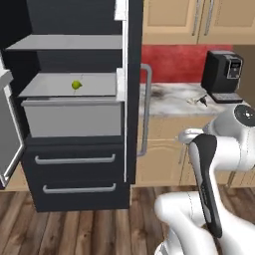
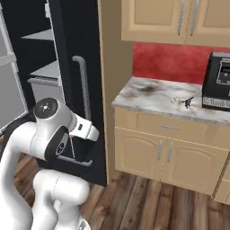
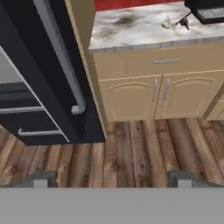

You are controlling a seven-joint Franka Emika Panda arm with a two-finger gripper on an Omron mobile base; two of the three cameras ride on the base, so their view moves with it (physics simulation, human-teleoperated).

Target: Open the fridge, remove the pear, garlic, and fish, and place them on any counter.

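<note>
The black fridge (image 1: 79, 169) stands with its doors swung out, the right door (image 1: 134, 89) edge-on with its grey handle (image 3: 61, 57). On a grey inner shelf lies the small yellow-green pear (image 1: 76, 84). A small off-white lump that looks like the garlic (image 3: 168, 22) (image 2: 181, 99) rests on the marble counter (image 1: 169, 99) (image 2: 148, 96) (image 3: 131, 26). A small dark thing (image 3: 183, 20) lies beside it, too small to tell whether it is the fish. My gripper (image 3: 112, 179) is open and holds nothing. It hangs over the wooden floor in front of the right door.
A black coffee machine (image 1: 222, 74) (image 2: 218, 81) stands on the counter's right end. Tan cabinets (image 3: 148, 87) sit below the counter and more hang above it. Two lower fridge drawers (image 1: 74, 188) are shut. My own arm (image 2: 54, 134) rises close to the right fridge door.
</note>
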